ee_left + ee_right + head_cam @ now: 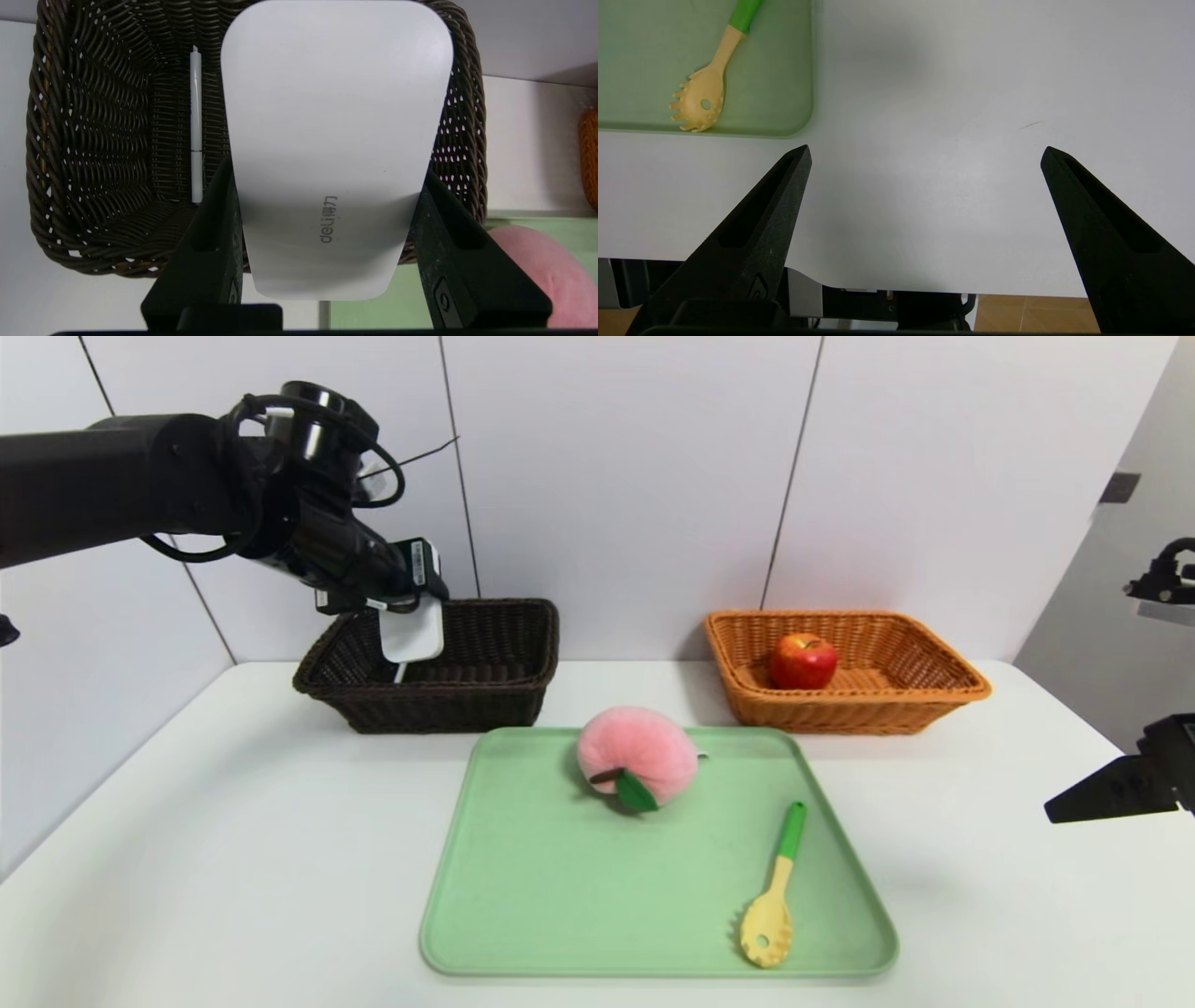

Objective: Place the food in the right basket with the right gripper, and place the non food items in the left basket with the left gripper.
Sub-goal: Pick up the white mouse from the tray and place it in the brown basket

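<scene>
White table [233,821]: L gripper [411,616] clamps white mouse [412,633] over dark wicker basket [485,700].
R gripper [924,158] idle at table's right edge, fingers spread, nothing held.

Left arm [112,485]: matte black tubular link, thick, entering from 9 o'clock side of head view. Wrist cluster: black round housings, silvery ring on top cap, looped black cables, small white label plate. Left gripper [327,186]: two black wedge-shaped fingers [219,242], grainy texture, shallow recessed slots, small oval mark near base. Right gripper [924,154]: matching black tapered fingers [756,233], pointed tips, long grooves, embossed logo low on one. Black camera bracket at 3 o'clock edge.
</scene>
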### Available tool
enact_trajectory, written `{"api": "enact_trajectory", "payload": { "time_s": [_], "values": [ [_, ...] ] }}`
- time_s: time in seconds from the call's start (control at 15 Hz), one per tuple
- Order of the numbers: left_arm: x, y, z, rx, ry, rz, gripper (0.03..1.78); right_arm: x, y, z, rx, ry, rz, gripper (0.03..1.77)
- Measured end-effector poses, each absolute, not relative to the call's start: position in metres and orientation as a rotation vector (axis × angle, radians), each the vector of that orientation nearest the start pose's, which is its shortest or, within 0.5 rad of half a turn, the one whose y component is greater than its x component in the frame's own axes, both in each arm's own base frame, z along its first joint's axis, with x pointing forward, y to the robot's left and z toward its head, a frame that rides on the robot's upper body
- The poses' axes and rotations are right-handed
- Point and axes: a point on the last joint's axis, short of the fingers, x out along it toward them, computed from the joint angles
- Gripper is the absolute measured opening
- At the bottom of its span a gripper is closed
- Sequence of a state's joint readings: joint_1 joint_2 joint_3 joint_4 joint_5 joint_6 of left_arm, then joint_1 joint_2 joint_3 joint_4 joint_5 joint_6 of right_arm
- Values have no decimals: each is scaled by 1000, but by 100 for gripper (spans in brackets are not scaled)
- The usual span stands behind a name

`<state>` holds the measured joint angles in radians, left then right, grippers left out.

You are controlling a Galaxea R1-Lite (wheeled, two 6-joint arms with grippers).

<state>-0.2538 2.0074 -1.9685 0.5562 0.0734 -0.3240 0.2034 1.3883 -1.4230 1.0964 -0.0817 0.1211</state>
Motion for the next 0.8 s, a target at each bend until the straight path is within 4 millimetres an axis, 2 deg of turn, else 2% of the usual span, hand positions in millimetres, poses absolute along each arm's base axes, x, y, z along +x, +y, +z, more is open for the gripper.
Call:
{"api": "enact_trajectory", "payload": {
  "time_s": [0.47, 0.8],
  "values": [
    [428, -91, 240, -123, 554, -48, 100, 152, 31, 282, -37, 993, 55, 170],
    [445, -92, 209, -115, 605, -35, 100, 151, 31, 285, -34, 964, 60, 170]
  ]
}}
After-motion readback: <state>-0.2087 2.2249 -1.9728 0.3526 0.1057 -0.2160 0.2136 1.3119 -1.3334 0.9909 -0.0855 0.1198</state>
